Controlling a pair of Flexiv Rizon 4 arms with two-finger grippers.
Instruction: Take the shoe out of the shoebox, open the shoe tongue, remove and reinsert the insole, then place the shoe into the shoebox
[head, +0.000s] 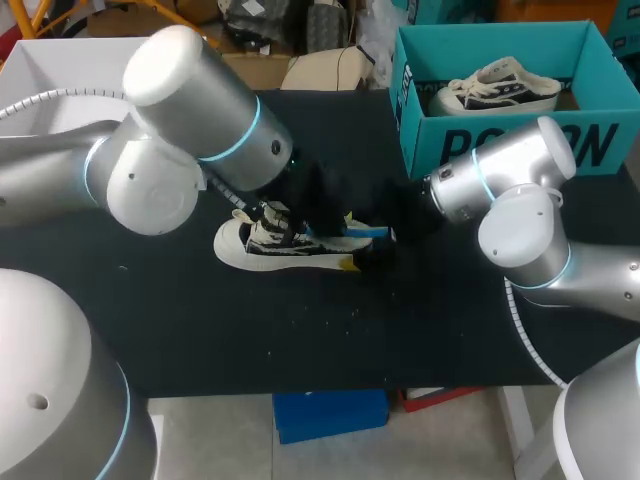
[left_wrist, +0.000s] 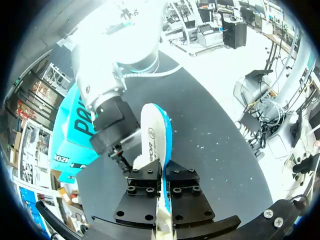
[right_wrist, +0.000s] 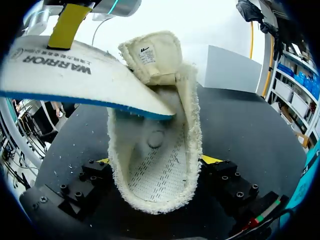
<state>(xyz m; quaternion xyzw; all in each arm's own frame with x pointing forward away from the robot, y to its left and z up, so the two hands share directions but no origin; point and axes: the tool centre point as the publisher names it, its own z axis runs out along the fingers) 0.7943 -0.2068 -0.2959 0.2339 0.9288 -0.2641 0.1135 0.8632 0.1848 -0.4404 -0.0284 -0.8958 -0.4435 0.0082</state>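
A white and black shoe lies on the black table with its heel toward my right arm. Seen from my right wrist, its heel opening sits between the yellow tips of my right gripper, which press on both sides of it. My left gripper is shut on the white insole with a blue underside. The insole slants above the shoe, with its end at the shoe's opening under the raised tongue. In the head view both grippers meet at the heel.
The teal shoebox stands open at the back right with a second shoe inside. A white box stands at the back left. The table's front half is bare black cloth.
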